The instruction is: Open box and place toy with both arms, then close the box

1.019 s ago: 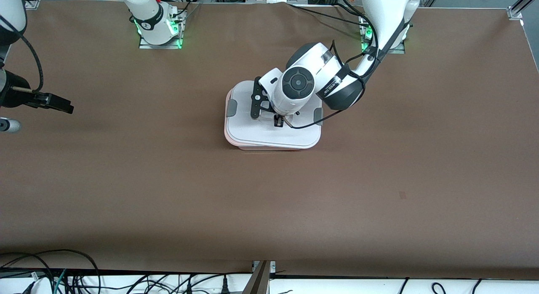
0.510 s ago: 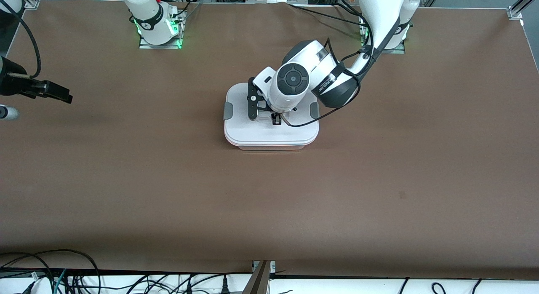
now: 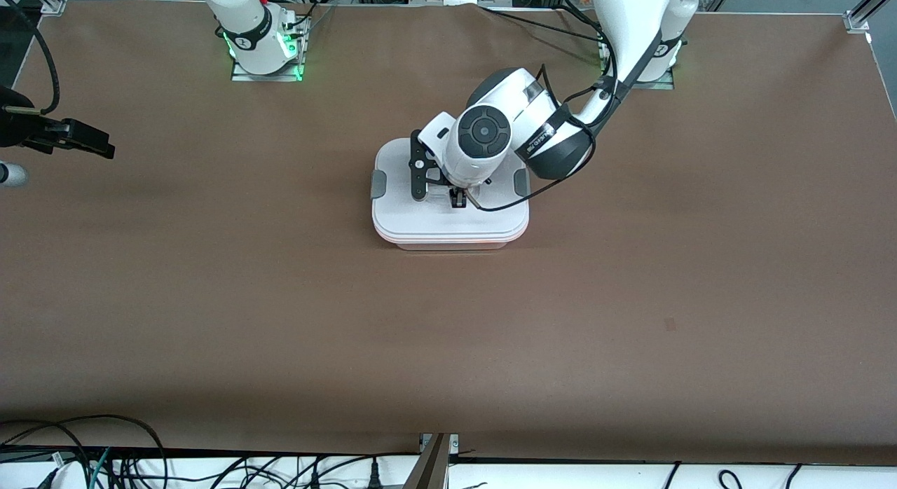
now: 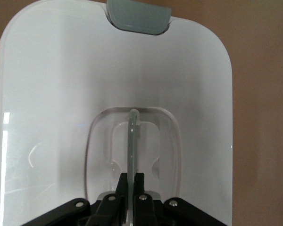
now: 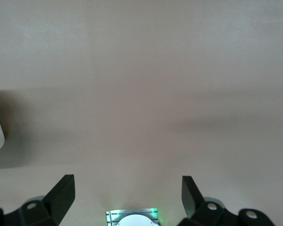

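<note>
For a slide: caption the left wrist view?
Left gripper shut on the clear handle of the box's white lid.

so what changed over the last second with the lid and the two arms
The lid, skewed over the tub a second ago, has been squared up and set down on the box by the left gripper, whose fingers stay shut on the clear handle. The right gripper, open, drifted a little toward the robots' bases at the right arm's end of the table. No toy shows.
</note>
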You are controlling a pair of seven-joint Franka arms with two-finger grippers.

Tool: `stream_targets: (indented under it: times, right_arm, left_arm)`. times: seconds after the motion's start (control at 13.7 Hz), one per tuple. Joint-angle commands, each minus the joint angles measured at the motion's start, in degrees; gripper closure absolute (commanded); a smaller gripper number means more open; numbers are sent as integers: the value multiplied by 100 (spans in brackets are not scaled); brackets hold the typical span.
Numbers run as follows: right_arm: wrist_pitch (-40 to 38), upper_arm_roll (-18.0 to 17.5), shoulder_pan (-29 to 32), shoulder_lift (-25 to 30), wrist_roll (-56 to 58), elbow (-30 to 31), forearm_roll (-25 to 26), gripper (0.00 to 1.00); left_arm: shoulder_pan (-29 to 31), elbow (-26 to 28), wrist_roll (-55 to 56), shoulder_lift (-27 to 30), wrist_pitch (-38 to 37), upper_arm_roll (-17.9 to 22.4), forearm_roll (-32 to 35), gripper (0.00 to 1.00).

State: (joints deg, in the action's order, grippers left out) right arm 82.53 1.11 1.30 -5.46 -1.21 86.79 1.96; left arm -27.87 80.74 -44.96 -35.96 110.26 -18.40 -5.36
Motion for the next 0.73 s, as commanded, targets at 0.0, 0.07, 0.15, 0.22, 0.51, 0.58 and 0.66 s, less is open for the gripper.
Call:
stream_targets:
  times: [0.0,0.07,0.15,0.22,0.51,0.58,0.66]
  right_arm:
    - [-79,56,-33,-130,86,-145,-46,0]
    - [-79,56,-33,-139,86,-145,-55,0]
    - [-79,65,-33,-139,86,-145,-55,0]
    - [-79,65,-33,-139,86,-154,-55,0]
    - [-62,56,-42,-157,-2,-154,-99,0]
    - [-44,56,-42,-166,7,-154,-108,0]
    - [-44,56,-42,-157,-2,-154,-116,0]
  left_arm:
    - [-78,-85,119,-87,206,30,105,100]
    - [-78,-85,111,-96,206,30,105,100]
    - [-69,-85,111,-87,206,38,114,100]
    - [-69,-85,111,-87,206,38,140,100]
    - [-17,-85,111,-87,206,47,149,100]
    - [-8,-93,111,-78,206,47,140,100]
    - [-7,-93,102,-78,215,47,140,100]
